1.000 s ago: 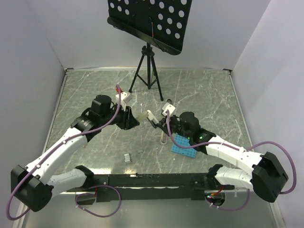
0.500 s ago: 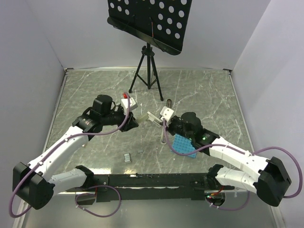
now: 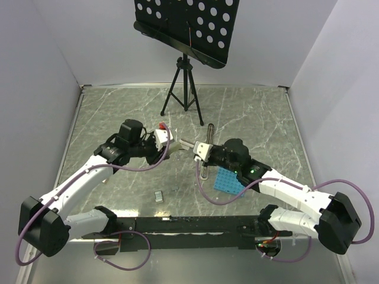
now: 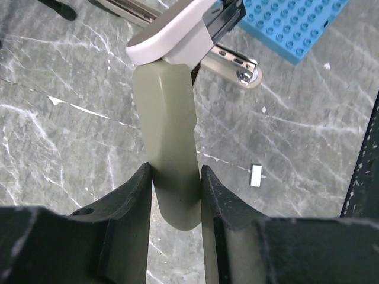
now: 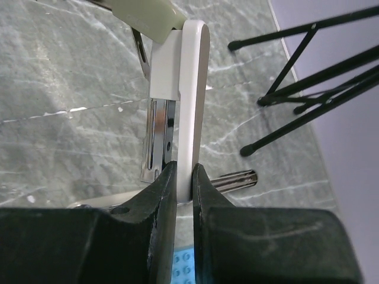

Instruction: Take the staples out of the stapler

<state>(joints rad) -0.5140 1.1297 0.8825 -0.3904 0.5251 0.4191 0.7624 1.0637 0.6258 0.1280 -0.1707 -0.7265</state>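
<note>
The stapler (image 3: 186, 144) hangs above the table between my two grippers, its two arms spread in a V. My left gripper (image 4: 176, 171) is shut on its pale olive arm (image 4: 169, 118). My right gripper (image 5: 184, 168) is shut on its white arm (image 5: 190, 89), with a silvery metal channel (image 5: 157, 142) beside it. In the top view the left gripper (image 3: 172, 147) and the right gripper (image 3: 199, 151) face each other. Two small grey staple blocks (image 3: 158, 196) (image 3: 175, 188) lie on the table nearer the front; one shows in the left wrist view (image 4: 256, 176).
A blue studded plate (image 3: 231, 180) lies under the right arm, with a slim silvery metal strip (image 3: 203, 171) on the table at its left edge. The far end of the same strip shows behind the right gripper. A black tripod (image 3: 183, 97) with a perforated plate stands at the back.
Both wrists have turned and drawn closer together round the stapler, which stays held at about the same spot. The staple blocks and the plate have not moved.
</note>
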